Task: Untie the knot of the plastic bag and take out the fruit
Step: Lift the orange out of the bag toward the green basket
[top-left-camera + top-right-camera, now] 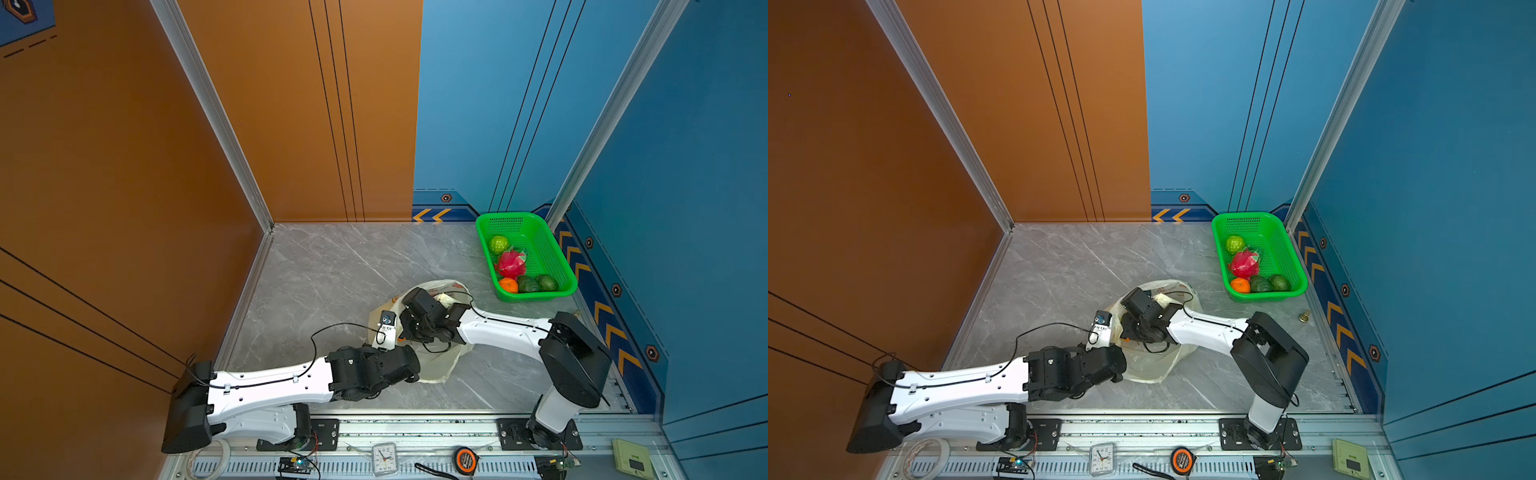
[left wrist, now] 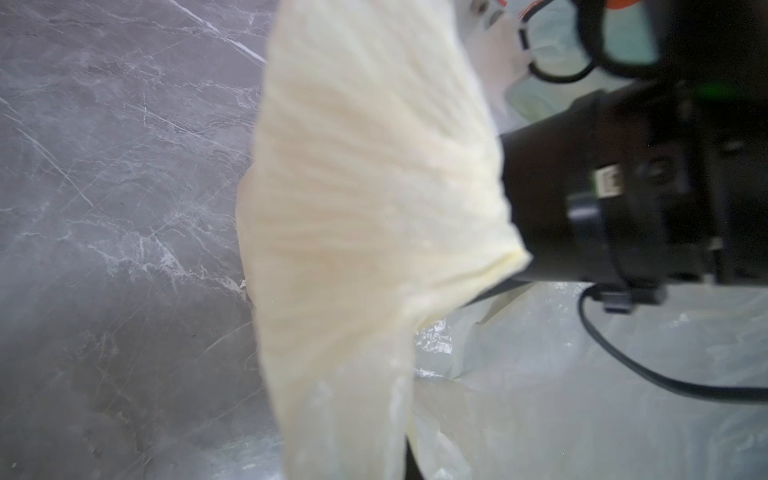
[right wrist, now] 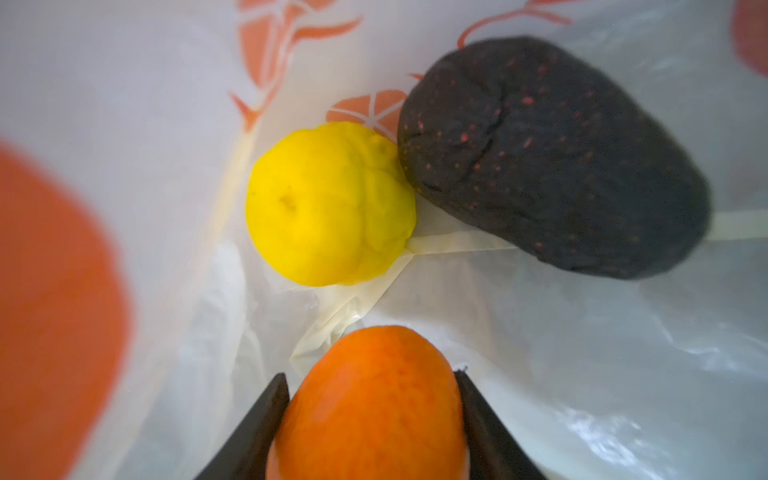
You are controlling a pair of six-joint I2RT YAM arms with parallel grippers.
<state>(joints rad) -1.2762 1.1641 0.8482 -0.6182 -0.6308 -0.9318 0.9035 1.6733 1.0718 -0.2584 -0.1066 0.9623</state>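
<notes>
You are past the knot, as far as I can judge: the plastic bag (image 1: 436, 365) lies open on the counter (image 1: 332, 282), and no tie shows at its mouth. Five pieces of fruit sit in the green basket (image 1: 540, 295), which stands near the bag but clear of it, a dragon fruit (image 1: 512, 264) among them.

Your left gripper (image 1: 385, 332) is clenched on a taut fan of the bag's thin plastic at its edge. Your right gripper (image 3: 370, 374) reaches inside the bag, its jaws pressed against both sides of an orange (image 3: 374, 407).

Also inside the bag, just beyond that orange, a yellow fruit (image 3: 332, 203) and a dark avocado (image 3: 548, 158) touch each other. By my reckoning three pieces are left to take out, with the orange first.
</notes>
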